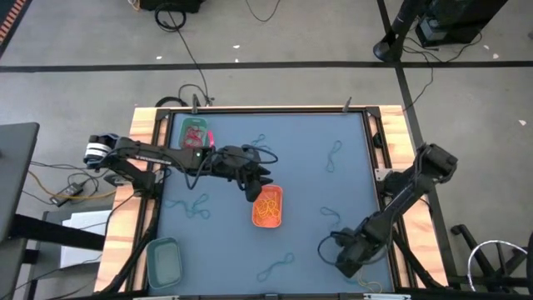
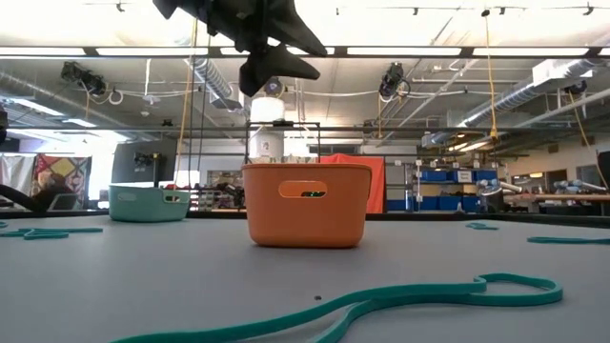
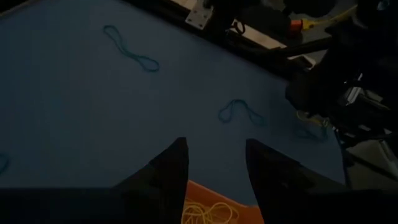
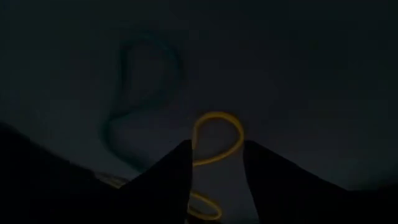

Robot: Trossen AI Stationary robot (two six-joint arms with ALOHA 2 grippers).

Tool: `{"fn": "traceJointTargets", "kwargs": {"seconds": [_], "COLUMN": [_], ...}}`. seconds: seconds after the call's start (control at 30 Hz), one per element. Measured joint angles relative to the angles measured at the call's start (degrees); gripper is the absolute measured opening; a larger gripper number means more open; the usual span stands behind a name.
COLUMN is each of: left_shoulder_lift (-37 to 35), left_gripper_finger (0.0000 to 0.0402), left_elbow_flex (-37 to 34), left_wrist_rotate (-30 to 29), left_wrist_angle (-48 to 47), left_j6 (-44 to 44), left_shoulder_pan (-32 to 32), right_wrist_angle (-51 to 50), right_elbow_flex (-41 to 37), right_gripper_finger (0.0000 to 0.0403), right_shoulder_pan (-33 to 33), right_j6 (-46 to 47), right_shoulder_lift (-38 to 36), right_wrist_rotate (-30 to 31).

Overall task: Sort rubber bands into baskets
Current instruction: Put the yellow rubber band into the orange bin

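Note:
My left gripper [image 1: 259, 190] hangs open and empty just above the orange basket [image 1: 268, 207], which holds orange-yellow rubber bands [image 3: 210, 213]; the low view shows it [image 2: 276, 69] well above the basket [image 2: 307, 205]. My right gripper [image 1: 343, 263] is low over the mat near the near right corner, open. Its fingers stand on either side of an orange-yellow band [image 4: 215, 139] that lies on the mat, with a teal band [image 4: 142, 93] just beyond. The bright green basket [image 1: 194, 133] holds red-pink bands. The teal basket [image 1: 164, 260] stands at the near left.
Loose teal bands lie flat on the blue mat: far centre [image 1: 265, 150], far right [image 1: 334, 155], left [image 1: 193, 204], right of the orange basket [image 1: 331, 214] and near centre [image 1: 277, 267], the last also in the low view [image 2: 381, 300]. Wooden table rails frame the mat.

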Motion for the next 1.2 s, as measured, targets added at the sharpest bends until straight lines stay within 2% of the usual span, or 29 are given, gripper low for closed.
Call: {"fn": "traceJointTargets", "kwargs": {"seconds": [0.17, 0.27, 0.37, 0.53, 0.7, 0.97, 1.2], "left_shoulder_lift": [0.29, 0.29, 0.29, 0.29, 0.29, 0.58, 1.9], "left_gripper_finger": [0.0163, 0.0163, 0.0163, 0.0163, 0.0163, 0.0163, 0.0163], "left_elbow_flex": [0.0, 0.0, 0.0, 0.0, 0.0, 0.0, -0.02], "left_wrist_rotate": [0.02, 0.0, 0.0, 0.0, 0.0, -0.25, 0.26], "left_wrist_angle": [0.4, 0.44, 0.48, 0.46, 0.48, 0.94, 4.05], "left_j6": [-0.01, 0.12, 0.33, 0.33, 0.33, 0.46, -0.23], "left_shoulder_pan": [0.11, 0.13, 0.15, 0.15, 0.15, 0.15, 0.01], "right_wrist_angle": [-0.23, -0.53, -0.83, -1.93, -2.9, -4.0, -5.33], "right_elbow_flex": [0.37, 0.56, 0.6, 0.27, 0.13, 1.95, 4.85], "right_gripper_finger": [0.0147, 0.0129, 0.0094, 0.0012, 0.0006, 0.0003, 0.0002], "right_shoulder_pan": [1.17, 1.48, 1.38, 0.99, 0.93, -3.78, -9.93], "right_j6": [-0.4, -2.58, -3.86, -4.36, -4.3, -3.36, -9.67], "right_shoulder_lift": [3.53, 5.52, 6.21, 5.0, 2.08, -5.08, -8.14], "right_wrist_rotate": [-0.59, -0.85, -1.57, -0.65, 1.1, 13.02, 19.62]}}
